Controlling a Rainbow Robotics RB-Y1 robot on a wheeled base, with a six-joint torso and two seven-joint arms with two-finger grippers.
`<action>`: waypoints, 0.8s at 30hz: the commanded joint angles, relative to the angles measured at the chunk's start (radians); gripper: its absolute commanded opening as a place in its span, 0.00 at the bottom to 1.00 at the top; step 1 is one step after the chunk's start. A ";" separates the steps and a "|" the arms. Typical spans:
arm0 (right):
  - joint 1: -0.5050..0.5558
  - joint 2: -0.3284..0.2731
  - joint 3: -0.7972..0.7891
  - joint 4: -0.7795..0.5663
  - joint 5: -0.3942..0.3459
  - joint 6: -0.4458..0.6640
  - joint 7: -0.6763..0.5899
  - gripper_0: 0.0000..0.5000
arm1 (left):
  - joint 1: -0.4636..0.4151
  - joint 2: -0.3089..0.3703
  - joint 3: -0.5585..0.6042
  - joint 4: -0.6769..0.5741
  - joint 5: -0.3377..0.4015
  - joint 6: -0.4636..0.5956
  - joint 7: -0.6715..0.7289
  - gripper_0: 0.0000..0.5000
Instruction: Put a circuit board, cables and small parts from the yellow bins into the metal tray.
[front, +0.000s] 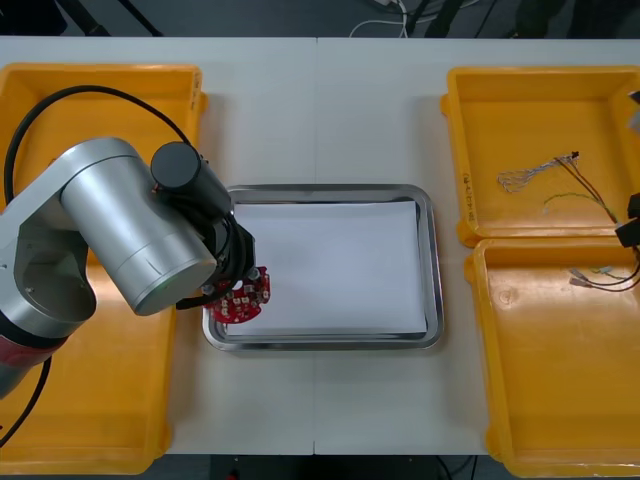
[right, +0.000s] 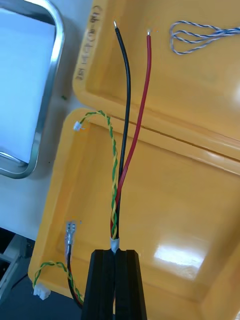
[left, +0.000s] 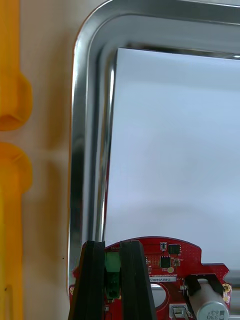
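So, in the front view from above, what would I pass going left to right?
Left yellow plastic bins → left gripper holding the round red circuit board → white-lined shiny metal tray → right yellow bins with thin cables.

Your front cam looks steeply down on the whole table (front: 330, 110). L wrist cam sits close, facing far along the metal tray's (left: 80, 150) left rim; R wrist cam close over the right yellow bins (right: 190, 165). Front shares both spots.
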 joint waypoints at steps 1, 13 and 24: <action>-0.072 -0.039 0.097 -0.052 0.017 0.004 0.014 0.00 | -0.042 -0.028 -0.054 0.037 -0.045 -0.065 0.023 0.00; -0.173 0.005 0.288 -0.116 0.083 0.004 0.002 0.00 | -0.036 -0.033 -0.117 0.106 -0.062 -0.132 0.074 0.00; -0.237 0.033 0.373 -0.116 0.109 0.004 0.005 0.00 | -0.004 -0.031 -0.137 0.106 -0.065 -0.180 0.112 0.00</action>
